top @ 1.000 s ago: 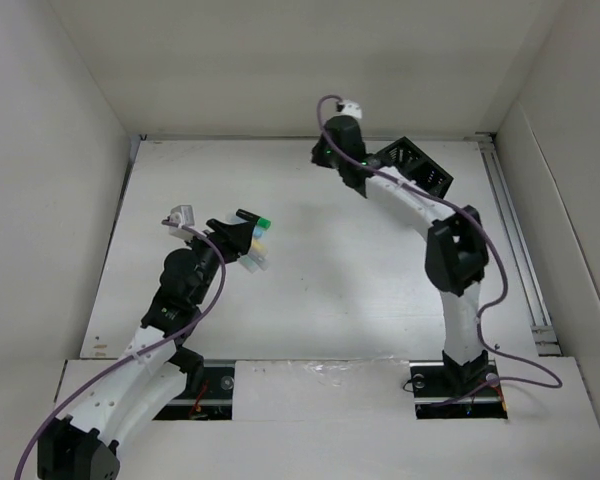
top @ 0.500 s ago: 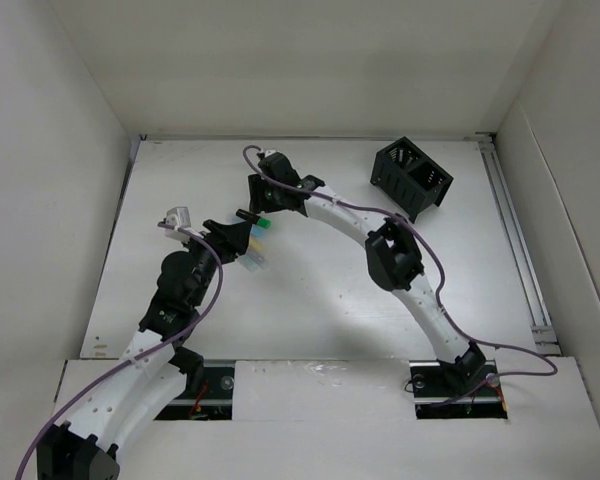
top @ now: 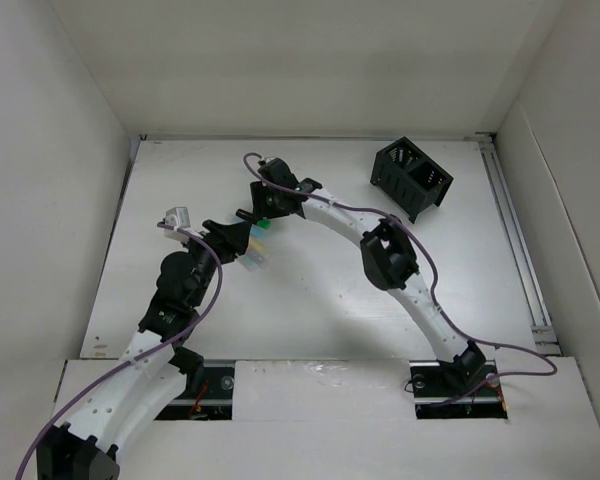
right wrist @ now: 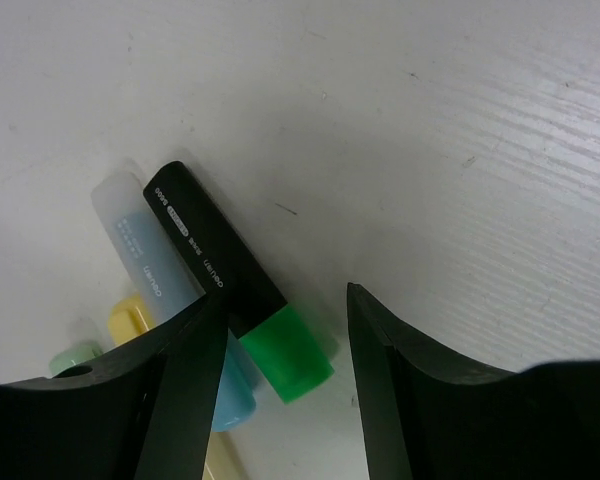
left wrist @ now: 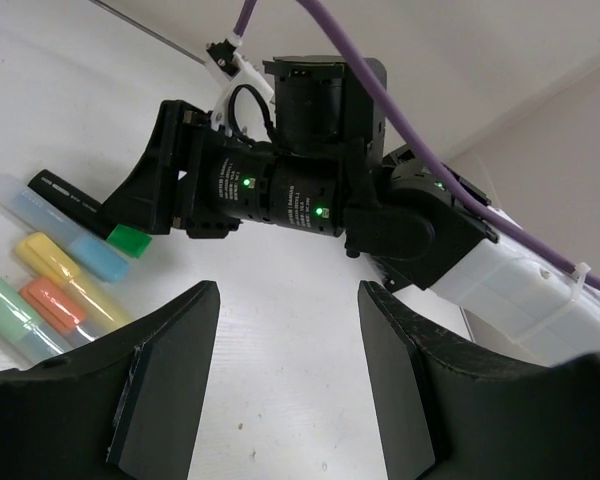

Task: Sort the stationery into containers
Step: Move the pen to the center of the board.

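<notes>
On the left of the worktop [top: 310, 310], the left hand [top: 230, 236] hovers with its fingers [left wrist: 165, 380] spread wide and nothing between them. It points at a cluster of highlighters lying side by side just in front of it. In the left wrist view a pale green marker [left wrist: 0, 305], an orange marker [left wrist: 50, 300], a yellow marker [left wrist: 45, 255] and a pale blue marker [left wrist: 90, 248] lie close together, with the black marker [left wrist: 70, 197] at the far edge of the cluster.

The right hand [top: 263, 205] reaches in from the other side, low over the same cluster. It is also spread, its jaws standing on either side of the green end of the black marker [right wrist: 215, 265]. Whether they touch it cannot be told.

Well apart at the far right of the worktop stands the black mesh organizer [top: 412, 178], turned at an angle.
</notes>
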`<state>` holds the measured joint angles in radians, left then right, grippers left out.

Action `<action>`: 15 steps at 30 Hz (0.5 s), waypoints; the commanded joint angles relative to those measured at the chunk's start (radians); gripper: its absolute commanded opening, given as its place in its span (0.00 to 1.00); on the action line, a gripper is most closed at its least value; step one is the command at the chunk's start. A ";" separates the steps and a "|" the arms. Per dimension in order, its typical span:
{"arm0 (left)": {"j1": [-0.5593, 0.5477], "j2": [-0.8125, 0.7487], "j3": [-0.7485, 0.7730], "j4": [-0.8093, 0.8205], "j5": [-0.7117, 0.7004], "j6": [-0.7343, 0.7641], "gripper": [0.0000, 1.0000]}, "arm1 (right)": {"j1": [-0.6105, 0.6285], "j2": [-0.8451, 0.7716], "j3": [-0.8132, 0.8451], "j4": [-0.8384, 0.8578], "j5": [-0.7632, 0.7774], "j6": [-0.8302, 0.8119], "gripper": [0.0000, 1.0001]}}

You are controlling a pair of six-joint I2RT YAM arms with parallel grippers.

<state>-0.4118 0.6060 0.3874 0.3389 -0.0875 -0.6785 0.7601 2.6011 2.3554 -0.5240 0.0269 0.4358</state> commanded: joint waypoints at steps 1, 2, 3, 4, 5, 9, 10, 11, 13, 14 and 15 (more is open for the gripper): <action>-0.004 -0.006 0.019 0.026 0.002 0.002 0.54 | 0.007 0.011 0.045 -0.025 0.022 -0.012 0.56; -0.004 -0.006 0.019 0.035 0.002 0.002 0.54 | 0.007 0.011 0.035 -0.025 0.022 -0.012 0.56; -0.004 -0.006 0.019 0.035 0.002 0.002 0.54 | 0.007 0.011 0.035 -0.025 0.022 -0.012 0.56; -0.004 -0.006 0.019 0.035 0.002 0.002 0.54 | 0.007 0.011 0.035 -0.036 0.033 -0.012 0.56; -0.004 -0.006 0.019 0.035 0.002 0.002 0.54 | 0.007 0.011 0.035 -0.036 0.042 -0.012 0.55; -0.004 0.003 0.019 0.037 0.002 0.002 0.54 | 0.007 -0.010 -0.016 -0.036 0.099 -0.012 0.47; -0.004 0.003 0.019 0.037 0.002 0.002 0.54 | 0.007 -0.024 -0.034 -0.036 0.128 -0.012 0.46; -0.004 0.003 0.019 0.037 0.002 0.002 0.54 | 0.007 -0.054 -0.077 -0.019 0.139 -0.012 0.46; -0.004 0.003 0.019 0.028 0.002 0.002 0.54 | 0.007 -0.090 -0.131 0.007 0.171 -0.002 0.42; -0.004 0.003 0.019 0.028 0.002 0.002 0.54 | -0.002 -0.111 -0.195 0.031 0.171 -0.002 0.41; -0.004 0.003 0.019 0.040 0.002 0.002 0.54 | -0.002 -0.155 -0.230 0.047 0.180 0.012 0.39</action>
<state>-0.4118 0.6128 0.3874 0.3393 -0.0875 -0.6785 0.7643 2.5248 2.2135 -0.4675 0.1188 0.4450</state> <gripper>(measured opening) 0.541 0.403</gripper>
